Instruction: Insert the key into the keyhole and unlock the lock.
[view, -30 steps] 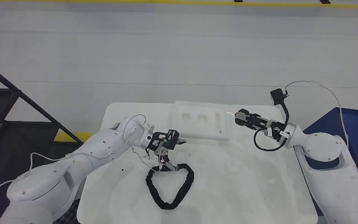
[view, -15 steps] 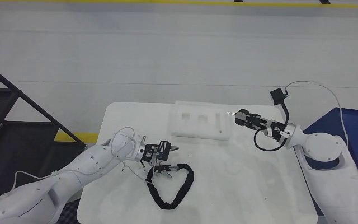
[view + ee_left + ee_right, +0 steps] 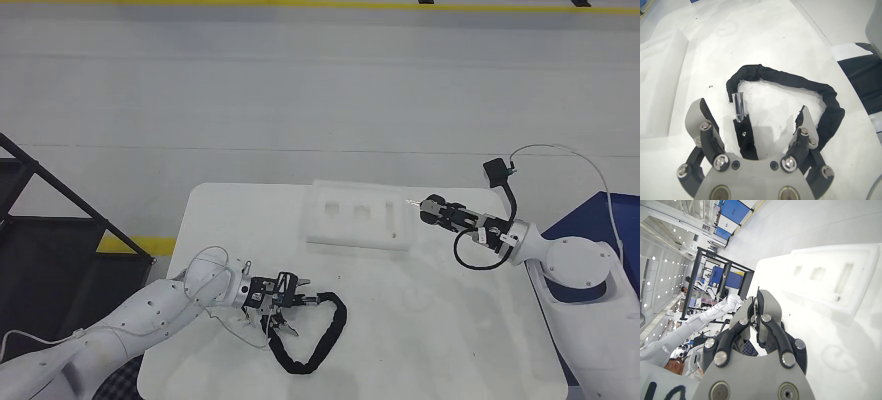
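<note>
The step in hand looks to be securing the lock so that the key can go in. The left gripper (image 3: 753, 108) sits low over the counter (image 3: 450, 330) at about 7 o'clock on it. Its fingers are spread wide and hold nothing, one on each side of the chrome cylinder (image 3: 739, 107) that ends the black fabric-sleeved chain lock (image 3: 322, 335); neither finger touches it. The chain's loop lies flat on the counter, curving off toward 5 o'clock from that gripper. The right gripper (image 3: 758, 300) hangs over the counter's 1 o'clock area, just beside the white foam tray (image 3: 360, 215). Its fingers are clamped on the key (image 3: 410, 203), whose tip points toward 9 o'clock. To do this well, the left fingers should close squarely on the rigid cylinder rather than on the soft sleeve, which would probably give and let the lock twist. The grip should also leave the cylinder's end face free. I cannot make out the keyhole from here, so it needs finding before the key approaches. Lifting the lock slightly and turning that end toward 2 o'clock would give the key a straight line in.
</note>
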You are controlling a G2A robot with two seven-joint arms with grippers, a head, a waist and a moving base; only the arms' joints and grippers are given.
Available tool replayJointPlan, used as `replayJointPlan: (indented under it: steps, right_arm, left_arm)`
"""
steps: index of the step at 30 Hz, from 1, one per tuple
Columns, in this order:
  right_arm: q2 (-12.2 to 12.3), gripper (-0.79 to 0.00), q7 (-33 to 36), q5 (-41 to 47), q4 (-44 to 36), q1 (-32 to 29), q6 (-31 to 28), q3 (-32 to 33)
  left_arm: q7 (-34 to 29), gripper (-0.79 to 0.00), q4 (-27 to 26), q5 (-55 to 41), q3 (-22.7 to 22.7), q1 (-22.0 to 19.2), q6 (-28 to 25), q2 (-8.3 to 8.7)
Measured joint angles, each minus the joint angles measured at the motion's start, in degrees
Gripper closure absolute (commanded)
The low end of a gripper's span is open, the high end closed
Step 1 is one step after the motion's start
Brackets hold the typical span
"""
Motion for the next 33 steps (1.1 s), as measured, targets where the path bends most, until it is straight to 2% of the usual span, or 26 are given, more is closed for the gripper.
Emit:
replayJointPlan:
  steps: [12, 17, 22, 26, 28, 29, 30, 32, 33]
  right_arm:
    - [0.0, 0.000, 0.0, 0.0, 0.0, 0.0, 0.0, 0.0]
    - [0.0, 0.000, 0.0, 0.0, 0.0, 0.0, 0.0, 0.0]
    - [0.0, 0.000, 0.0, 0.0, 0.0, 0.0, 0.0, 0.0]
    - [0.0, 0.000, 0.0, 0.0, 0.0, 0.0, 0.0, 0.0]
    - [0.0, 0.000, 0.0, 0.0, 0.0, 0.0, 0.0, 0.0]
    - [0.0, 0.000, 0.0, 0.0, 0.0, 0.0, 0.0, 0.0]
    - [0.0, 0.000, 0.0, 0.0, 0.0, 0.0, 0.0, 0.0]
    - [0.0, 0.000, 0.0, 0.0, 0.0, 0.0, 0.0, 0.0]
    - [0.0, 0.000, 0.0, 0.0, 0.0, 0.0, 0.0, 0.0]
  left_arm:
    - [2.0, -0.785, 5.3, 3.0, 0.3, -2.3, -1.8, -3.01]
    - [1.9, -0.674, 7.3, 4.0, 0.7, -3.0, -1.5, -4.62]
    - [2.1, -0.625, 8.8, 5.0, 1.3, -3.1, -0.8, -5.91]
    - [2.6, -0.514, 10.2, 5.7, 1.4, -3.1, -0.7, -6.70]
    - [2.9, -0.514, 10.8, 5.8, 1.4, -3.0, -0.6, -6.98]
    - [3.0, -0.486, 11.1, 6.0, 1.5, -3.0, -0.5, -7.16]
    - [3.0, -0.382, 11.3, 6.1, 1.5, -3.0, -0.5, -7.29]
    - [2.9, -0.237, 11.8, 6.0, 1.4, -2.9, -0.5, -7.60]
    - [2.8, -0.129, 12.0, 5.9, 1.3, -2.9, -0.5, -7.74]
